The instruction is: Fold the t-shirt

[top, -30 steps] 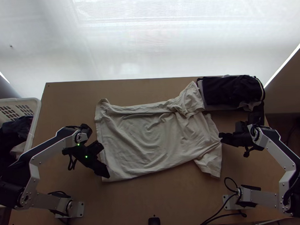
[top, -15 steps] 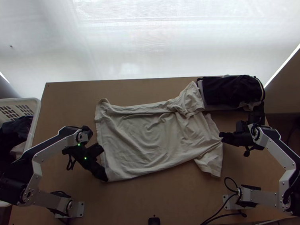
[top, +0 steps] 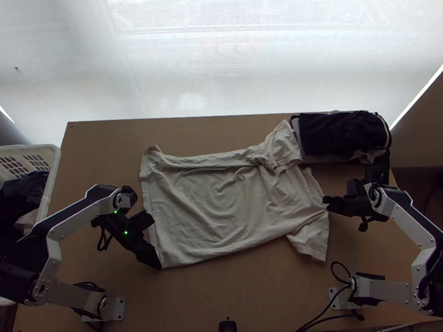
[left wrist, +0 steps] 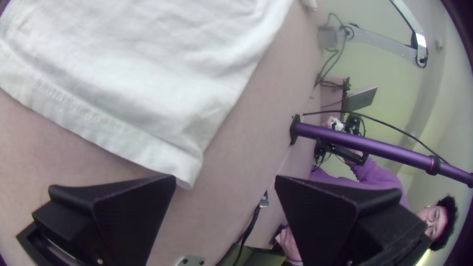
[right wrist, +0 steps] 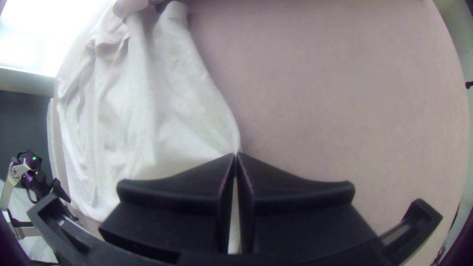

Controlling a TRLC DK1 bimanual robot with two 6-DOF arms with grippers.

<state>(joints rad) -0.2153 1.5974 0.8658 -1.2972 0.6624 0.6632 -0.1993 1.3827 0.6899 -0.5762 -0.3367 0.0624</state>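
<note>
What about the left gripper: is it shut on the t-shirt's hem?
No, the left gripper is open, its two black fingers standing wide apart near the t-shirt's hem corner.

white basket [top: 56, 154] with dark clothes [top: 21, 191], black-topped cloth stack [top: 339, 134] on wooden table [top: 245, 297]

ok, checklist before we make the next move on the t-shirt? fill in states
1. Right tool shut on t-shirt edge: ok.
2. Left tool open beside hem corner: ok.
3. Hem corner gripped: not ok, fingers apart.
4. Left tool low enough to grip: cannot tell.
5. T-shirt flat: not ok, spread but wrinkled.
6. Far sleeve clear of dark clothes pile: cannot tell.
</note>
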